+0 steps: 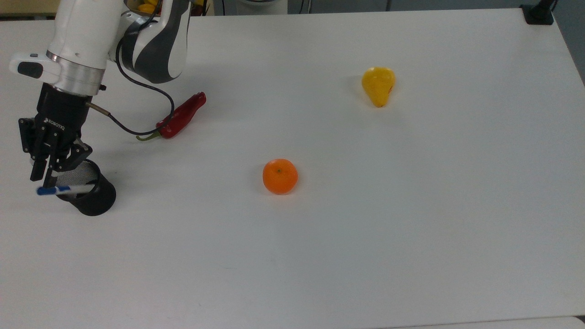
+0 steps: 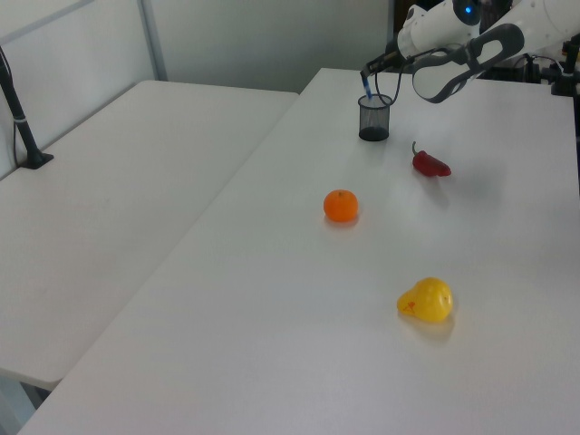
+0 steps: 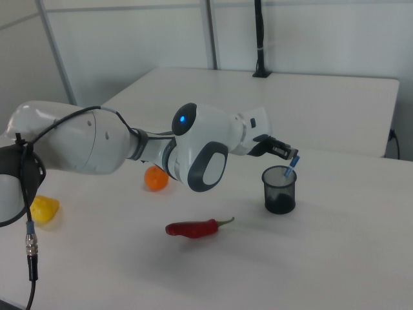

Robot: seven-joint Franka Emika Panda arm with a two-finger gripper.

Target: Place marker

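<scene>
The marker [image 1: 61, 189] is a slim white pen with a blue cap. It lies tilted across the rim of a black mesh cup [image 1: 93, 201] at the top view's left, its white end inside the cup and its blue cap poking out past the rim. My gripper [image 1: 43, 176] hangs just above the cap, open, with the marker free of its fingers. In the right view the blue cap [image 3: 292, 163] sticks up out of the cup [image 3: 279, 190], right under the gripper [image 3: 288, 152]. The left view shows the marker [image 2: 367, 91] standing in the cup [image 2: 374, 118].
A red chili [image 1: 180, 116] lies near the arm's cable, up and to the right of the cup in the top view. An orange [image 1: 279, 176] sits mid-table and a yellow pear [image 1: 378, 85] lies farther right. The white table [image 1: 411, 228] stretches wide to the right.
</scene>
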